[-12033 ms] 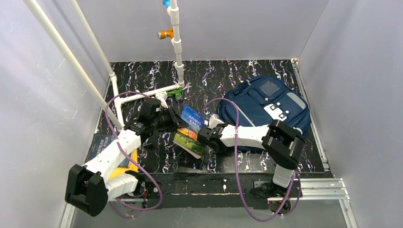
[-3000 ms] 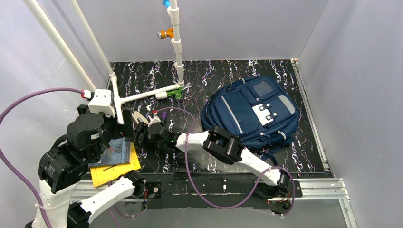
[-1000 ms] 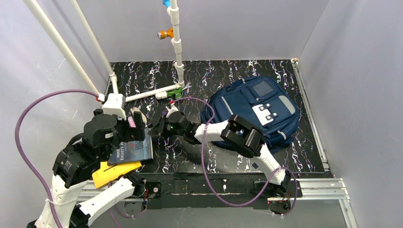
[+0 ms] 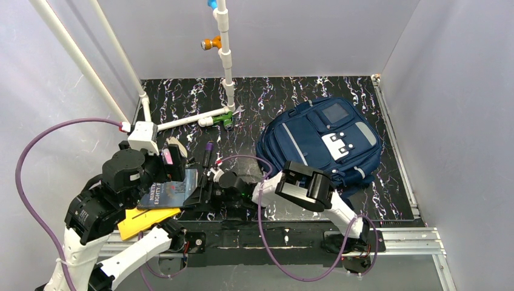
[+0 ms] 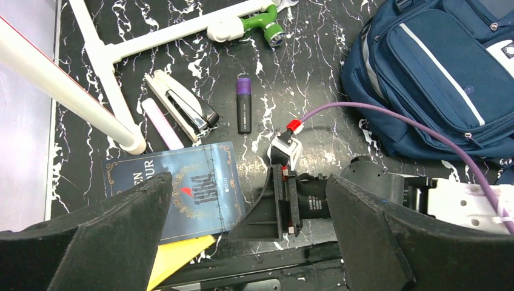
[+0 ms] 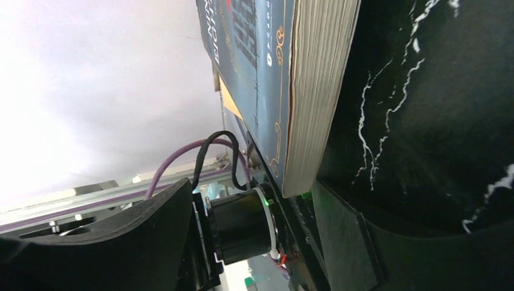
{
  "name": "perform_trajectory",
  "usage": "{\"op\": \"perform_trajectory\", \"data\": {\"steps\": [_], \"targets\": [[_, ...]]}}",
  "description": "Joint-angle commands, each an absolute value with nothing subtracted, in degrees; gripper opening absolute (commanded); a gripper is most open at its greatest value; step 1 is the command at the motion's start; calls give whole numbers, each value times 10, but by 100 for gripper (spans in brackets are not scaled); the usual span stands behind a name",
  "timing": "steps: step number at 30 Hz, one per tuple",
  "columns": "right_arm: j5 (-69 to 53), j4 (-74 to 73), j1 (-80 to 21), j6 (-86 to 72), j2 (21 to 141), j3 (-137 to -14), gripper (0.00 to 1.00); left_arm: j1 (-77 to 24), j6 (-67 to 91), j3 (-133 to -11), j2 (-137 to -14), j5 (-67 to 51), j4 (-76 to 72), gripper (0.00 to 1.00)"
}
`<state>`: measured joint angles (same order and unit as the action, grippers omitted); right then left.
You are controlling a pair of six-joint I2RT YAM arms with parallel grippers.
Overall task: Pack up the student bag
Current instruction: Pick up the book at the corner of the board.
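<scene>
We read "EIGHTY" in pale capitals on the cover of the blue book (image 4: pixel 170 190), with more letters above it cut off by the left arm. From the left wrist we catch only the letter ends "EN" and "UR" beside a small red mark. No other label is legible to us.

We count one student bag (image 4: pixel 321 140), lying flat at the right rear of the bench (image 4: pixel 273 97) with its clear pocket window facing up and closed as far as we can see. We count one blue book, at the near left, resting on one yellow flat item (image 4: pixel 142 221) that pokes out beneath it. Behind the book lie one stapler (image 5: pixel 182 107), one pale pink stick (image 5: pixel 162 124) just beside it, and one dark marker with a purple cap (image 5: pixel 243 113). One white pipe frame (image 5: pixel 176 35) with a green fitting (image 5: pixel 267 25) crosses the back.

The left gripper (image 5: pixel 248 188) hangs above the book, its fingers spread wide and holding nothing. The right gripper (image 6: pixel 254 185) lies low on the bench at the book's right edge, its fingers apart with the book's page edge and corner showing between them, not clamped on it.
</scene>
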<state>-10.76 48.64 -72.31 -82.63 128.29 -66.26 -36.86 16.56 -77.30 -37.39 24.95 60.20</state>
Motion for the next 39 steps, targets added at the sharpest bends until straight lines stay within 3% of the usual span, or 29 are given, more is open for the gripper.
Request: {"op": "perform_trajectory", "data": {"steps": [1,8,15,25,27,28,39], "targets": [[-97,527,-722,-847,1323,-678,80,-366,169,-791,-373,239,598,98],[-70,539,-713,-817,1357,-711,78,-366,184,-790,-362,231,597,98],[-67,527,-699,-791,1379,-735,65,-366,194,-777,-360,222,592,98],[-100,543,-681,-724,1287,-690,22,-366,206,-757,-358,213,574,98],[-121,571,-671,-735,1241,-664,4,-366,206,-757,-360,214,568,98],[-130,580,-666,-738,1221,-655,1,-366,207,-758,-361,215,565,98],[-140,522,-568,-746,946,-513,1,-366,266,-772,-377,188,457,98]]}}
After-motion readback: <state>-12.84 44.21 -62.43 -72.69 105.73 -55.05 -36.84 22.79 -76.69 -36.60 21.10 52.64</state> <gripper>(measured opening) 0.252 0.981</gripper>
